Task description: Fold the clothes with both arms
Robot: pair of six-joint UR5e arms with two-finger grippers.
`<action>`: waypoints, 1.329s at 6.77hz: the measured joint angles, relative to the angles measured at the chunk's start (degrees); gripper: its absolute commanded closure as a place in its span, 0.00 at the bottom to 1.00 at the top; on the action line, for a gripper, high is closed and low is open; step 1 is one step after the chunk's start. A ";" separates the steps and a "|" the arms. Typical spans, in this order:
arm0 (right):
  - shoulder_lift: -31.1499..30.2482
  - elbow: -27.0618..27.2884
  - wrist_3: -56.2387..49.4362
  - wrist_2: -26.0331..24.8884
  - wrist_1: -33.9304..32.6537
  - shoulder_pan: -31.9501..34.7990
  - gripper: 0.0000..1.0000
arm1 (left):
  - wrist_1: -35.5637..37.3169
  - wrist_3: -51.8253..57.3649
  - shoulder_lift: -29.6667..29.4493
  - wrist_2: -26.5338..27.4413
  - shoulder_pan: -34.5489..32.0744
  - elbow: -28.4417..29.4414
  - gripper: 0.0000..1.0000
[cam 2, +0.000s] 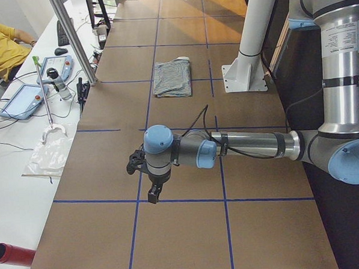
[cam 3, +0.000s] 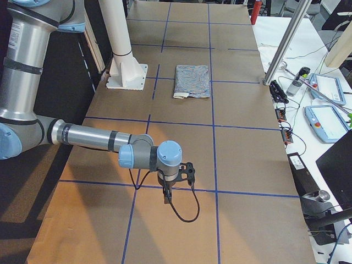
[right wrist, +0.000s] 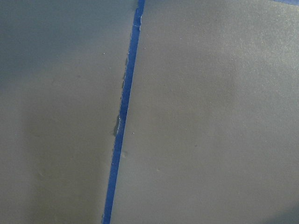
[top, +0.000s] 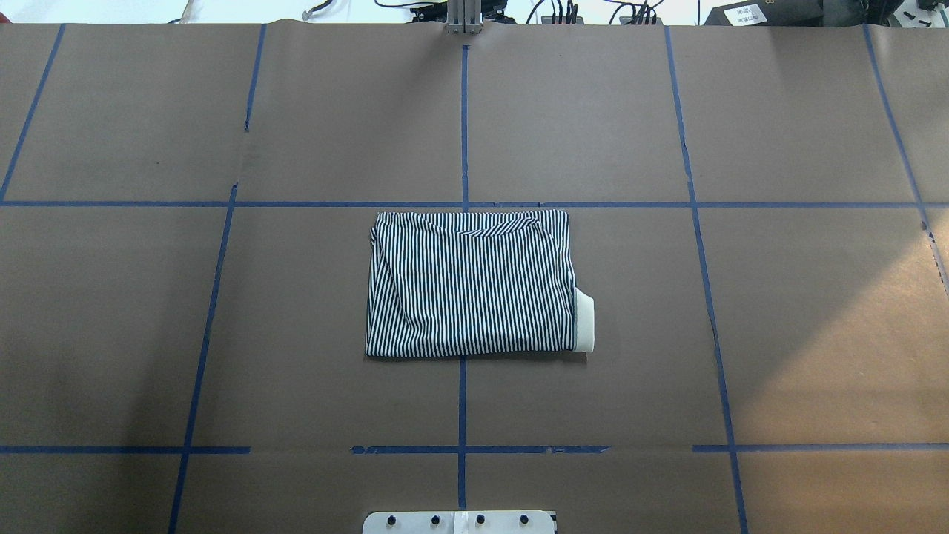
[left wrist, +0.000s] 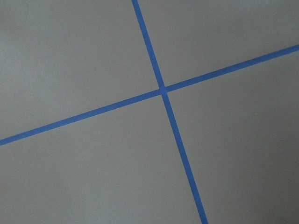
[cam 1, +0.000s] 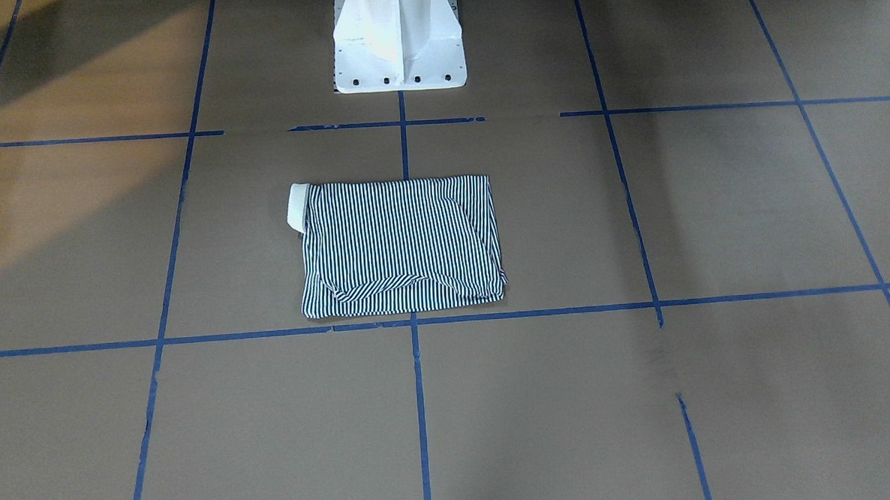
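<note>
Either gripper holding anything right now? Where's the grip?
Nothing seen held: the shirt lies folded on the table, apart from left gripper and right gripper.

Navy-and-white striped shirt, cream collar, brown table, blue tape

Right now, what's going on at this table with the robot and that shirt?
The striped polo shirt lies folded into a rectangle in the middle of the table, its cream collar sticking out at one side. Nothing touches it: the left gripper and the right gripper hang over bare surface toward opposite ends, well away from it.
</note>
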 measured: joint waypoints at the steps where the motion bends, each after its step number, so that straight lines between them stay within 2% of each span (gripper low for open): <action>1: 0.03 0.00 0.02 0.02 0.00 0.00 0.00 | -0.04 0.04 -0.18 0.01 0.06 -0.12 0.00; 5: 0.00 0.22 0.01 0.01 0.02 0.00 0.00 | -0.02 0.26 2.19 -4.24 0.00 0.07 0.00; 9: 0.56 0.60 -0.65 -0.01 0.17 -0.08 0.00 | 0.06 0.12 2.53 -4.57 0.04 0.41 0.00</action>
